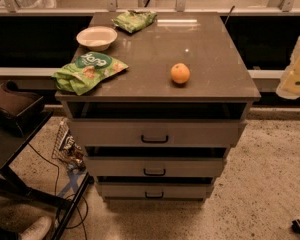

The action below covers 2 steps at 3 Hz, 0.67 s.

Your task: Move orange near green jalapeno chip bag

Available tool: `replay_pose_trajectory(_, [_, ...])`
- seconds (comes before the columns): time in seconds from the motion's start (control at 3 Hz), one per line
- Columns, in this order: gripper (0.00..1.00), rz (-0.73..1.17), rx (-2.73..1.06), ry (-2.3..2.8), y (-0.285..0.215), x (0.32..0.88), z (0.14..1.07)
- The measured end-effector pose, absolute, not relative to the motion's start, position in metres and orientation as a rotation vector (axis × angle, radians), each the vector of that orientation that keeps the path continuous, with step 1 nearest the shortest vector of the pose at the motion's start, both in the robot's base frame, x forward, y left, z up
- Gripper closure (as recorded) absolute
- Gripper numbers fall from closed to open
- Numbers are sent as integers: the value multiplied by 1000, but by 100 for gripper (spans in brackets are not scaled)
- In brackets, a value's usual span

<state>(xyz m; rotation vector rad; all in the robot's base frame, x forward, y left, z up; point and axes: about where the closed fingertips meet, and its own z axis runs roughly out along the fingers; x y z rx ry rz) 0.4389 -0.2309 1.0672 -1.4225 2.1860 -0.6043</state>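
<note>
The orange sits on the cabinet top, right of the middle and towards the front edge. The green jalapeno chip bag, small, crumpled and light green, lies at the back of the top, left of centre. The two are well apart. My gripper shows only as a pale shape at the right edge of the view, off the cabinet's right side, far from the orange and holding nothing that I can see.
A white bowl stands at the back left. A larger green bag with a round logo lies at the front left corner. The cabinet has three drawers. A dark chair and cables stand to the left.
</note>
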Motion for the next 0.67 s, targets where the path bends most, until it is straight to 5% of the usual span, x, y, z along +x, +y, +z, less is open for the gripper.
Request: replay_pose_trajectory(0.67, [0, -521, -1341, 2182, -233, 448, 1068])
